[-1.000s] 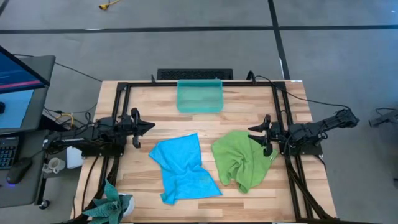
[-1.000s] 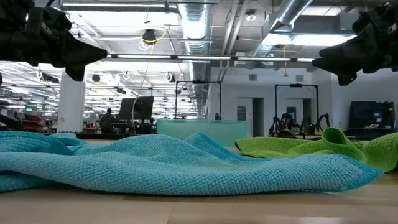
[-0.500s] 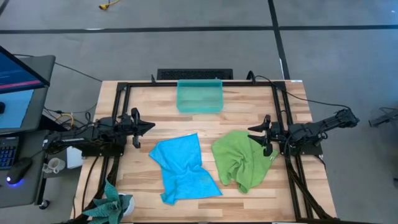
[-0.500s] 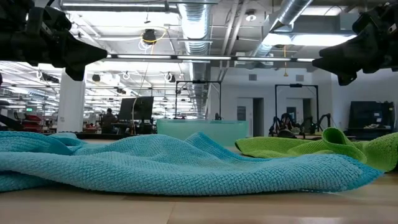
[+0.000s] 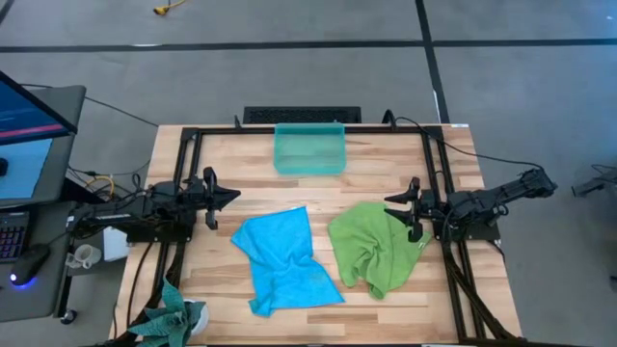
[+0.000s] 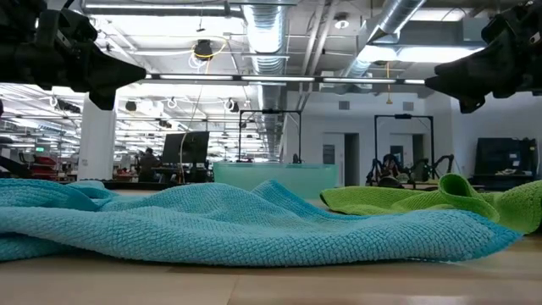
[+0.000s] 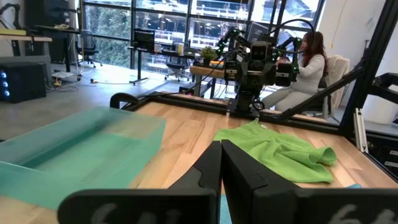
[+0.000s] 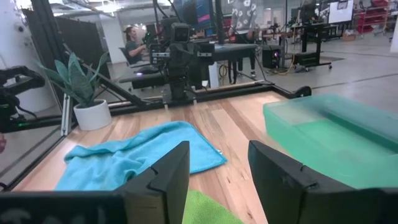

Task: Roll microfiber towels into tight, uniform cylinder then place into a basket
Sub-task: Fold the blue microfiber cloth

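Note:
The sky-blue towel (image 5: 284, 260) lies crumpled and flat on the table, left of centre near the front; it also shows in the low view (image 6: 212, 224) and the right wrist view (image 8: 130, 155). The lime-green towel (image 5: 374, 246) lies bunched to its right, and shows in the left wrist view (image 7: 280, 152). The teal basket (image 5: 309, 149) stands empty at the far middle. My left gripper (image 5: 234, 197) is shut and hovers left of the blue towel. My right gripper (image 5: 405, 216) is open and hovers above the green towel's right edge, clear of it in the low view (image 6: 457, 89).
A black frame rail (image 5: 193, 135) runs around the table. A potted plant (image 5: 178, 318) stands at the near left corner. A desk with a monitor (image 5: 29, 125) is off the table's left side. A seated person (image 7: 308, 68) shows in the room beyond.

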